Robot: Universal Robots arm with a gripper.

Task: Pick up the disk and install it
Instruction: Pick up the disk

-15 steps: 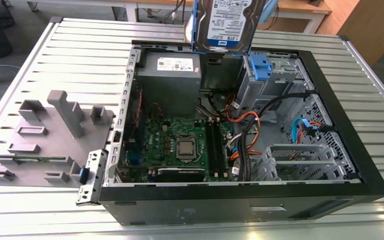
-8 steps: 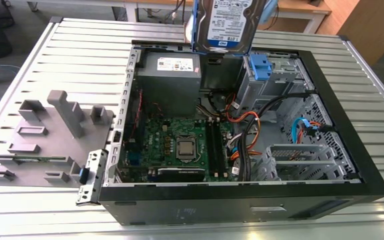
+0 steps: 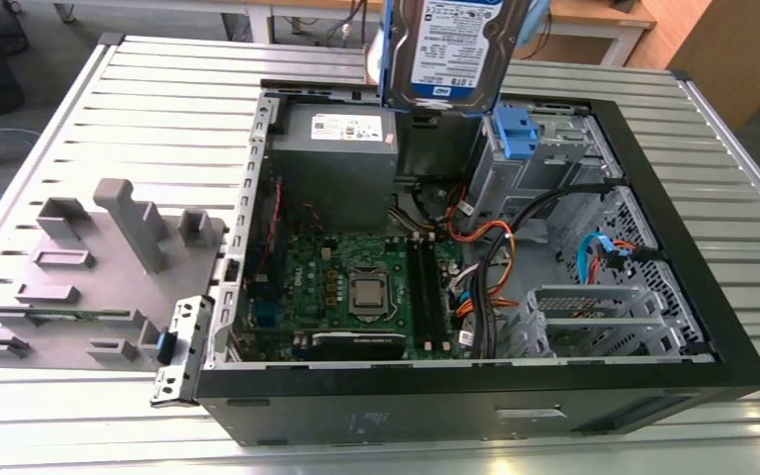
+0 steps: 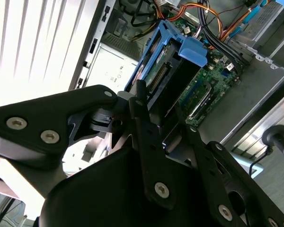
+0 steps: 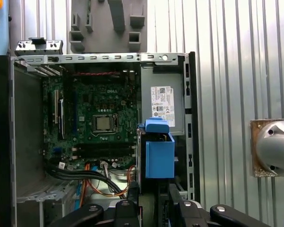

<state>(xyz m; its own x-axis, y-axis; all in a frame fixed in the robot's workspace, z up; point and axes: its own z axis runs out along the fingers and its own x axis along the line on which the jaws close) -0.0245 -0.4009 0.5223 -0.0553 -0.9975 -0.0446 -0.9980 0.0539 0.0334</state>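
We start with the slatted table (image 3: pixel 130 89), which carries the open computer case (image 3: pixel 486 411); every hazard lies inside that case. The grey power supply (image 3: pixel 333 158) sits just below the disk in the exterior view. The motherboard (image 3: pixel 353 267) lies nearer the camera, and the metal drive cage (image 3: pixel 552 158) is toward the exterior view's right. Black and orange cables (image 3: pixel 525 223) loop between board and cage, and we judge they could snag a corner or get pinched. The disk (image 3: pixel 453 45) hangs upright above the case's far edge, clipped in its blue bracket (image 3: pixel 515 129). In the second wrist view the gripper (image 4: pixel 160 111) is clamped on it, with fingers (image 4: pixel 144 123) on either side. The hold appears to be near one end. We think a knock on the cage rim could twist the disk or drop it onto the board.
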